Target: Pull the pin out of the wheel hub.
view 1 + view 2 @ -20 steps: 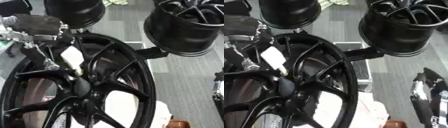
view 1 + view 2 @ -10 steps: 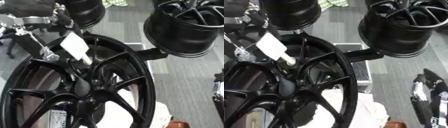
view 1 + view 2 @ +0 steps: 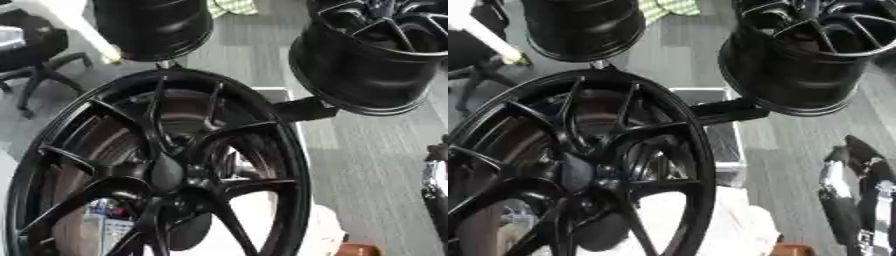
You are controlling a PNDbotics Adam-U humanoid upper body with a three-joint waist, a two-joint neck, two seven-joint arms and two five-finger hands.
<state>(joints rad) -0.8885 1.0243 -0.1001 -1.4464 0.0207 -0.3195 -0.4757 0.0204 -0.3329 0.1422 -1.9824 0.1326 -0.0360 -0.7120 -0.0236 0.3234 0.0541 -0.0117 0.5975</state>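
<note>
Two black wheel rims [image 3: 156,27] [image 3: 807,60] hang behind, perhaps beside an office chair [image 3: 35,55].

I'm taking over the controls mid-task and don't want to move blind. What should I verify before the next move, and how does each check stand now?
1. Pin gone from the wheel hub: ok, no pin shows there.
2. Where the pin is: ok, it shows at the top left of both views.
3. Left robot hand in sight: not ok, it shows in neither view.
4. Right robot hand clear of the front wheel: ok, it is at the right edge, apart from the rim.
5. Right robot hand free to grasp: ok, it is open and empty.
</note>
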